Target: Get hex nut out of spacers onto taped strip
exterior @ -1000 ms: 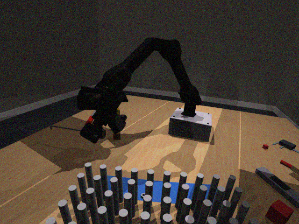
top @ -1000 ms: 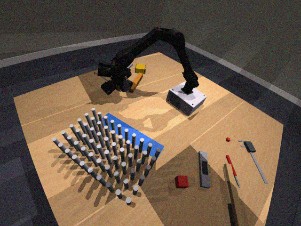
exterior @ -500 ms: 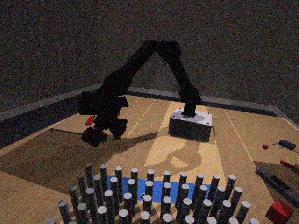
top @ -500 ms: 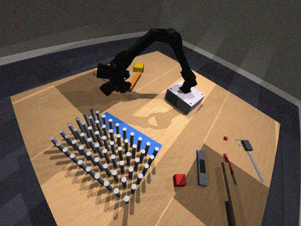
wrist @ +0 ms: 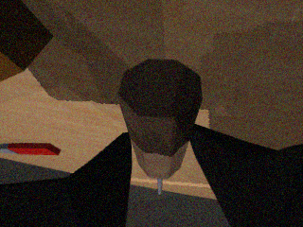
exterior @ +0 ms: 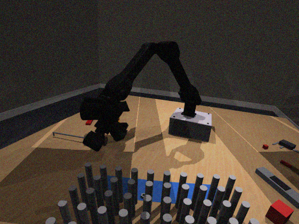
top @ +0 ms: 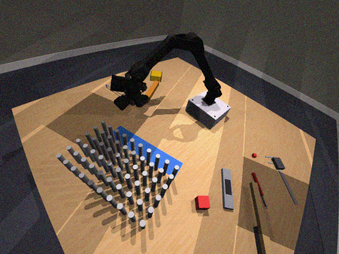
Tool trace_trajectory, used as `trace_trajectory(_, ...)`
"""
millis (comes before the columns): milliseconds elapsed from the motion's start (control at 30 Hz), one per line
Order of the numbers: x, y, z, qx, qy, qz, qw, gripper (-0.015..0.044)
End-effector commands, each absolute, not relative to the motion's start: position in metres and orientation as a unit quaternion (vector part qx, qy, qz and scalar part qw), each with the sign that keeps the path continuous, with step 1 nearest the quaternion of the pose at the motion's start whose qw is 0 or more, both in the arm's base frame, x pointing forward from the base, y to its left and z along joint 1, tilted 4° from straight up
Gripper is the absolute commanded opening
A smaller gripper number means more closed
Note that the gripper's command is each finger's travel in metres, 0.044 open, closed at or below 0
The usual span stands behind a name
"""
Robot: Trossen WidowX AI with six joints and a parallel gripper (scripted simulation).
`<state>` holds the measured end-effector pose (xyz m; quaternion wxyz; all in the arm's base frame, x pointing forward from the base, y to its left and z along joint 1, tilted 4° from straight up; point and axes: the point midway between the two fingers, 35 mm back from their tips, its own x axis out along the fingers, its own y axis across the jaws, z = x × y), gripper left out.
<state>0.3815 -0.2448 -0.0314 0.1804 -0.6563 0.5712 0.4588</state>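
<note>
- One arm reaches left, near the table, its claw (top: 131, 105) (exterior: 106, 142) (wrist: 159, 134) gripping the hooked tool (top: 109, 87) (exterior: 68, 135) (wrist: 159, 185).
- Blue strip (top: 175, 164) (exterior: 174, 192), near: the nut (exterior: 143, 195) appears on it, behind front spacers.
- Left to do, seemingly: tool down, claw opened, arm withdrawn.

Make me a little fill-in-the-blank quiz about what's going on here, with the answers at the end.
1. The small metal hex nut lies on the flat strip coloured ____.
2. The robot's black claw is closed on the handle of a thin metal ____.
3. Beside the long grey bar with a dark inset sits a larger cube coloured ____.
4. The small block near the orange bar is coloured ____.

Missing words, in order: blue; tool; red; yellow.
</note>
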Motion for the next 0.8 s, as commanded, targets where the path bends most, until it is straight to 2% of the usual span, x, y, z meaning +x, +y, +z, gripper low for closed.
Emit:
trace_trajectory(0,0.3801,-0.2451,-0.0366,-0.656,0.573,0.458,0.177,0.0000)
trace_trajectory(200,0.3786,-0.2445,-0.0424,-0.656,0.573,0.458,0.177,0.0000)
trace_trajectory(767,0.3796,-0.2440,-0.0390,-0.656,0.571,0.459,0.180,0.0440)
